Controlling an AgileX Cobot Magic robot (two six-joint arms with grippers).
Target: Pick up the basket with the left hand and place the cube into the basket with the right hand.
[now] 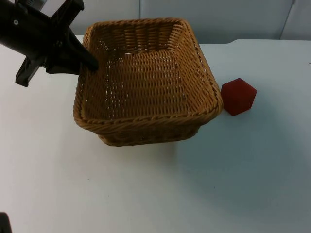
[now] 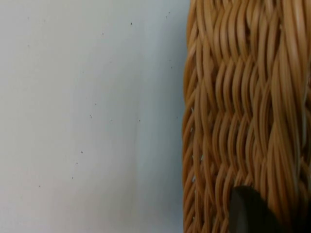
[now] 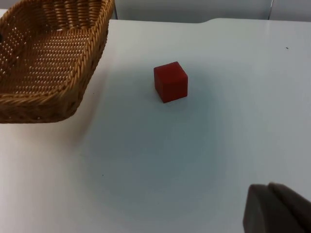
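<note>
The white table top (image 1: 146,194) lies bare and smooth nearest the camera in the top view, marked by a few tiny dark specks. Farther in stands the woven wicker basket (image 1: 146,82), rectangular and honey-brown; whether its base rests on the table or is lifted clear of it cannot be told. Just beside the basket's right-hand near corner, close to the rim but apart from it, sits the red cube (image 1: 238,96) on the table; the right wrist view shows the cube (image 3: 170,81) standing free on the white surface with a strip of table between it and the basket (image 3: 48,58).

At the basket's left rim, toward the far corner, the left gripper (image 1: 92,64) reaches in from the upper left of the top view, one black finger (image 1: 86,59) lying against the inner side of the wall. The left wrist view looks along that wall: close-up wicker weave (image 2: 243,116) with a black fingertip (image 2: 250,211) against it and white table (image 2: 87,116) alongside. The gripper appears clamped on the basket's wall.

The right gripper (image 3: 277,208) waits well apart from the cube; it is closed, with nothing in it.

Beyond the table's far edge rises the grey partition wall (image 1: 218,19).
</note>
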